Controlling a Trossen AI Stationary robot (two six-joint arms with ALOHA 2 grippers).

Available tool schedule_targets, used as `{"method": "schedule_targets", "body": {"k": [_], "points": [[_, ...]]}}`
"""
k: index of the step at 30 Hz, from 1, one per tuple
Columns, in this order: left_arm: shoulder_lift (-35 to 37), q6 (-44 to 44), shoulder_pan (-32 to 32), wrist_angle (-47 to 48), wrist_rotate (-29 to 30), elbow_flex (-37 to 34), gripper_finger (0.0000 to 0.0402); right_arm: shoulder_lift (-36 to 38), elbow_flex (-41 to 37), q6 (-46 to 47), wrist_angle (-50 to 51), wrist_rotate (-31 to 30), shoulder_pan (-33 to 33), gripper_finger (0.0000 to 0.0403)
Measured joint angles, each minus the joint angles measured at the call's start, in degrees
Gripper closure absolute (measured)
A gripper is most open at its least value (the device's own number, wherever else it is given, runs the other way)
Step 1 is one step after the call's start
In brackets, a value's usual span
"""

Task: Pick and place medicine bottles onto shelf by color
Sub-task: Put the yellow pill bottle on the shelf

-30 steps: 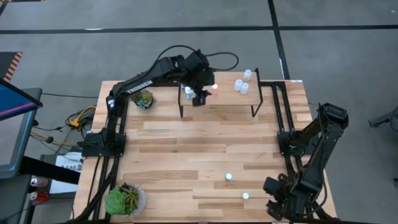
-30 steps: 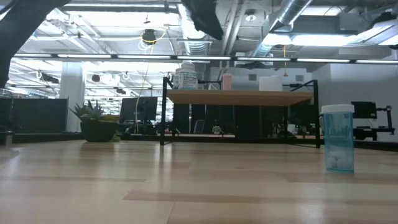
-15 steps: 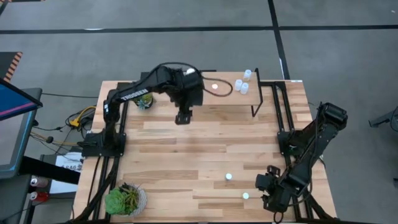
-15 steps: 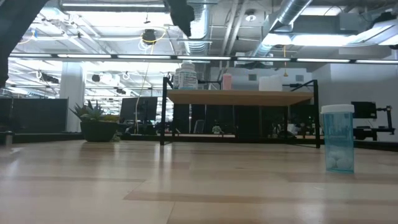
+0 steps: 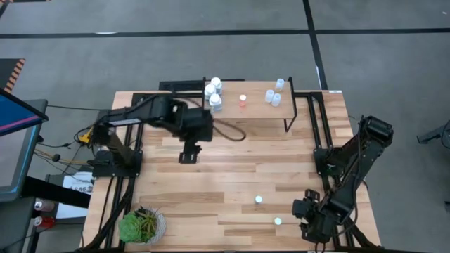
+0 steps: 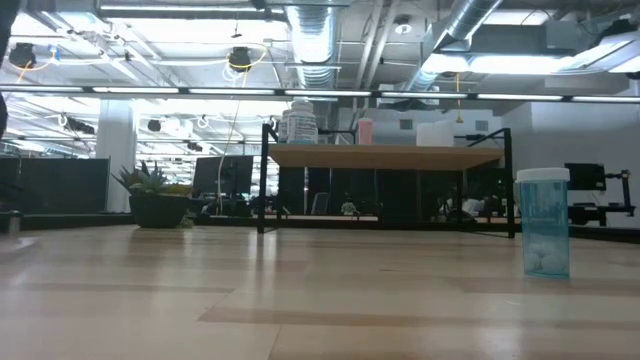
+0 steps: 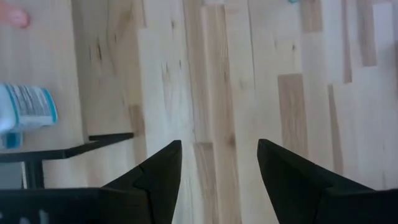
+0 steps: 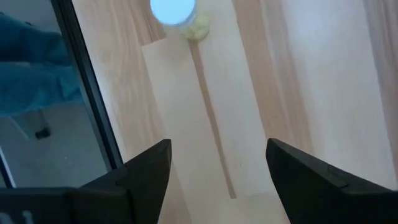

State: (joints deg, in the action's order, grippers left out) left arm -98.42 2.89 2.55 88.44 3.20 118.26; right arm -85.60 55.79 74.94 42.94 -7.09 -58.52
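On the shelf [image 5: 256,112], seven medicine bottles [image 5: 213,93]; two on the table; both grippers [image 5: 187,156] apart, empty.

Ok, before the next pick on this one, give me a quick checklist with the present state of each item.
1. Left gripper open and empty: ok.
2. Right gripper open and empty: ok.
3. White bottles, orange bottle and clear bottles grouped apart on the shelf: ok.
4. Bottles left on the table: two, near the right gripper: ok.
5. Their colours: one blue in the low view, the other cannot tell.
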Motion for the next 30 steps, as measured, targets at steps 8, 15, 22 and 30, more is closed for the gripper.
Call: {"method": "schedule_targets", "body": {"k": [8,15,22,30], "points": [[10.48,-6.05,5.16,-13.74,2.13,-20.44,0.0205,0.0,0.02,-4.14,-0.2,-0.39,-1.0,0.0117],[15.82,-8.73,7.09,-23.58,2.22,-32.91,0.0205,-2.7,0.06,-4.52,-0.94,-0.48,-2.47,0.0117],[16.36,-11.73,7.05,-25.53,2.3,-36.13,0.0205,-9.32,0.05,-2.6,-6.82,-0.39,-3.0,0.0117],[16.36,-13.2,7.07,-26.81,3.1,-36.13,0.0205,-12.01,0.06,1.22,-8.27,-0.46,-2.27,0.0117]]}}
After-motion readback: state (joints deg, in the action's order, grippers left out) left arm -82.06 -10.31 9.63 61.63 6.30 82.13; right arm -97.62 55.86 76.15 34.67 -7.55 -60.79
